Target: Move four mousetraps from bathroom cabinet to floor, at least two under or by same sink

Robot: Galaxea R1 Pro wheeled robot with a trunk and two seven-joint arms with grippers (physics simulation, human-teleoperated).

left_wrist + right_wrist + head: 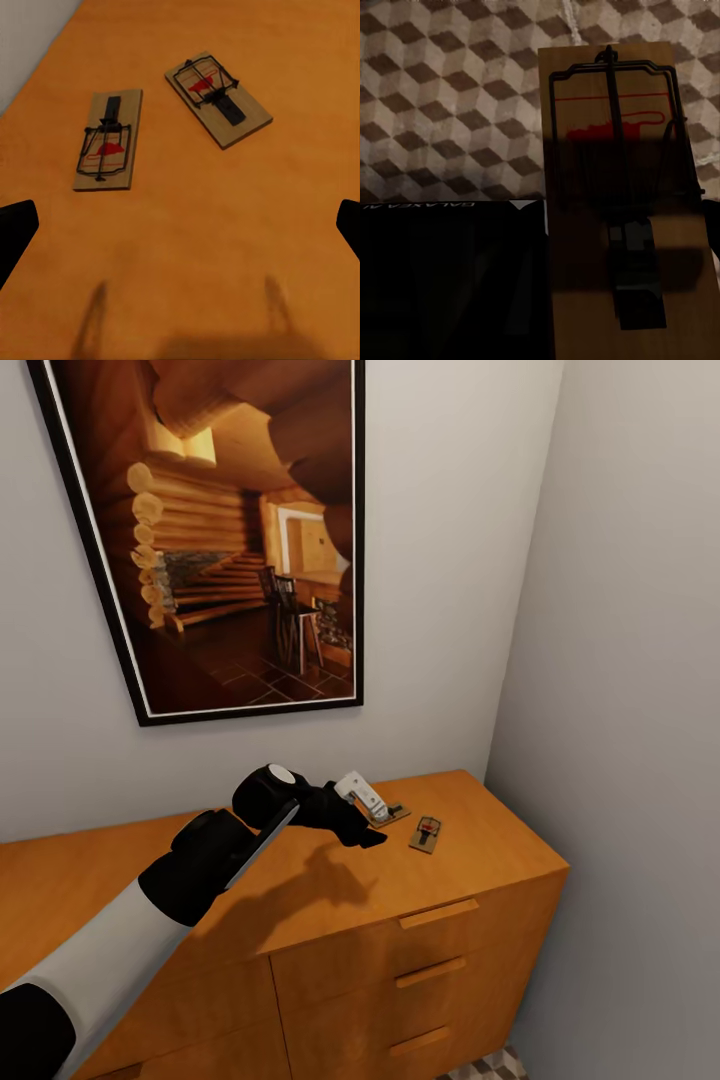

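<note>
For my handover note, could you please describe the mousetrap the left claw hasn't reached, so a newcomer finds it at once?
Find the orange cabinet under the framed picture. Two mousetraps lie at its right end, near the corner wall. The one meant sits alone, nearer the cabinet's front edge, angled, while the other trap lies right at the left claw.

Smooth wooden cabinet [330,900]; perhaps matt mousetraps [107,141]

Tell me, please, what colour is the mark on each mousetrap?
Red, clearest in the left wrist view, on both small flat wooden mousetraps.
</note>
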